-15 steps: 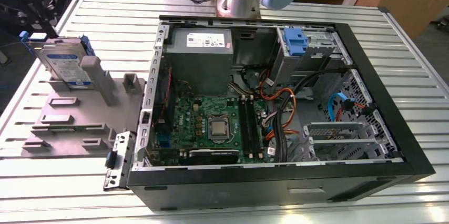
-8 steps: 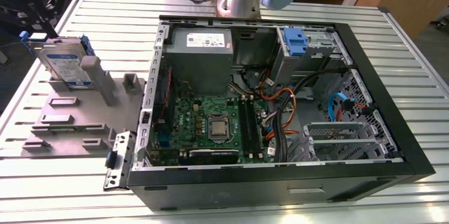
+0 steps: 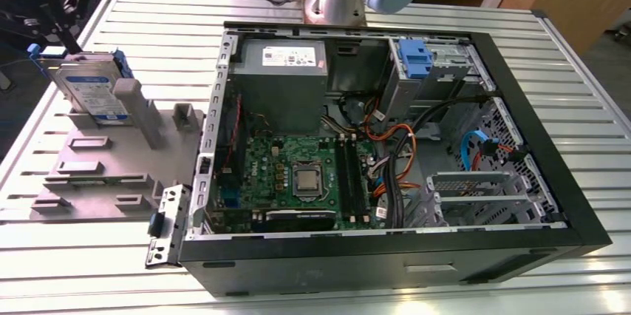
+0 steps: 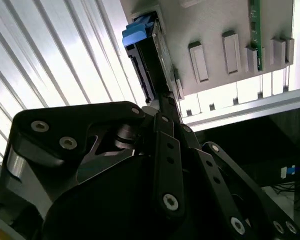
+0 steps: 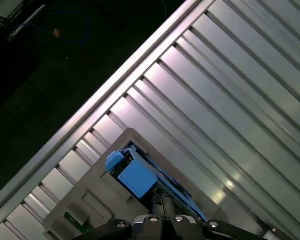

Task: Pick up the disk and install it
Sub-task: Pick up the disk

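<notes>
Item: disk (image 3: 94, 93). Location: standing on edge in the grey holder (image 3: 99, 174) on the ribbed desk (image 3: 148, 19), at the exterior view's left, well apart from the open computer case (image 3: 581, 204).

Item: my pincer (image 4: 165, 100). Location: right at the disk's upper edge, beside its blue rail. State: I cannot tell whether it grips.

Step in hand, by my judgement: the pick-up; installing not begun.

Requirement for the lift: a sure hold and a straight pull, clear of the holder's posts.
</notes>
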Controlling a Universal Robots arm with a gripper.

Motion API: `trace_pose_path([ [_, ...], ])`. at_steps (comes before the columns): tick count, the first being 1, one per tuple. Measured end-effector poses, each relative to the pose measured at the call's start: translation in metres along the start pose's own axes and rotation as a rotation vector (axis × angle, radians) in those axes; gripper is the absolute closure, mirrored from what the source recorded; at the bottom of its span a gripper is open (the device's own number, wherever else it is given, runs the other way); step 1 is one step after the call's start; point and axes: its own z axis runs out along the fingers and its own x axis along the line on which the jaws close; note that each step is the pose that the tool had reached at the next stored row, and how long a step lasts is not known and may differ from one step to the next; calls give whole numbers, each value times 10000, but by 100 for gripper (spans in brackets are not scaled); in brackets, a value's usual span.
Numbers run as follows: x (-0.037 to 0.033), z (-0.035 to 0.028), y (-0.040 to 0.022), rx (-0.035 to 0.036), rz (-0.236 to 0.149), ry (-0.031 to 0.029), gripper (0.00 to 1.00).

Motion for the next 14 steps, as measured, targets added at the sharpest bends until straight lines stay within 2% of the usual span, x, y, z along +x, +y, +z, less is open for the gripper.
trace_pose_path([
  [14, 0, 0, 0, -58, -2120, 91, 89],
])
